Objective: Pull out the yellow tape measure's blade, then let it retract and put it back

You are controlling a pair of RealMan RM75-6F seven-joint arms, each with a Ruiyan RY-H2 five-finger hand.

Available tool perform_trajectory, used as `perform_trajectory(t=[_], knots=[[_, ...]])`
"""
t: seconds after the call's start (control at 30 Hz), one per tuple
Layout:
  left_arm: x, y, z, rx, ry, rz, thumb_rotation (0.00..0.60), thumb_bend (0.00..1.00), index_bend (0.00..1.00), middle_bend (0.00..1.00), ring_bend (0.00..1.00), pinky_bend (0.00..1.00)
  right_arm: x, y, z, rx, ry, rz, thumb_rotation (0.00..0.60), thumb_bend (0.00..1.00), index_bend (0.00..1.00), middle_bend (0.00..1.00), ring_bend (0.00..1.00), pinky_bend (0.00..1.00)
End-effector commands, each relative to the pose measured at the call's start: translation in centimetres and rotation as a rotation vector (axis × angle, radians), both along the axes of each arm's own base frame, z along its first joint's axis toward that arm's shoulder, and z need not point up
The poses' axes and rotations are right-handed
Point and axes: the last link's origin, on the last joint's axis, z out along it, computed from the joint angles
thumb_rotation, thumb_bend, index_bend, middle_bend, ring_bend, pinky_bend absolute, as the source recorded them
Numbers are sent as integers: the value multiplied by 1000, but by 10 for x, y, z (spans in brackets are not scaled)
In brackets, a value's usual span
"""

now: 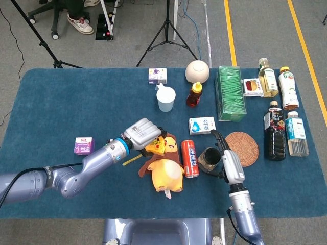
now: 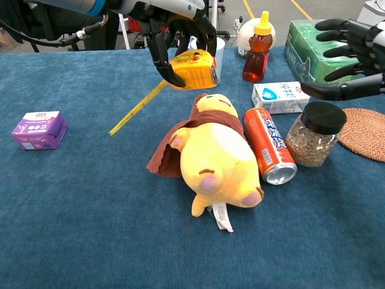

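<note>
My left hand (image 1: 143, 135) (image 2: 174, 36) grips the yellow tape measure (image 1: 157, 147) (image 2: 194, 69) in the air, just above the plush toy's head. A length of yellow blade (image 2: 138, 108) (image 1: 132, 160) hangs out of it, slanting down to the left. My right hand (image 1: 223, 159) (image 2: 348, 57) hovers with fingers spread over the dark-lidded jar (image 2: 314, 133) (image 1: 209, 158), holding nothing.
A yellow plush toy (image 2: 210, 153) with a brown hood lies mid-table beside a red can (image 2: 268, 144). A purple box (image 2: 39, 129) sits left. A cup (image 1: 166, 98), honey bottle (image 2: 257, 48), milk carton (image 2: 279, 97), green box (image 2: 322, 57), woven coaster (image 2: 364, 132) and bottles (image 1: 278, 130) stand behind and right.
</note>
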Motion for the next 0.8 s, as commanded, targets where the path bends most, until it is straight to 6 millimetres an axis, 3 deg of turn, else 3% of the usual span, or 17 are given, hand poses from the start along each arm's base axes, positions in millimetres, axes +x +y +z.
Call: perform_trajectory(t=[0.03, 0.47, 0.8], knots=[[4, 1, -6, 10, 13, 5, 600, 346, 551, 420, 412, 510, 9, -3, -8, 14, 12, 15, 506, 272, 0, 45, 95, 198], [16, 12, -18, 60, -2, 56, 600, 346, 567, 438, 441, 539, 45, -25, -36, 35, 25, 47, 508, 272, 0, 42, 94, 198], [32, 13, -29, 99, -28, 78, 600, 343, 575, 448, 448, 552, 59, -35, -51, 20, 46, 29, 506, 272, 0, 41, 94, 198]])
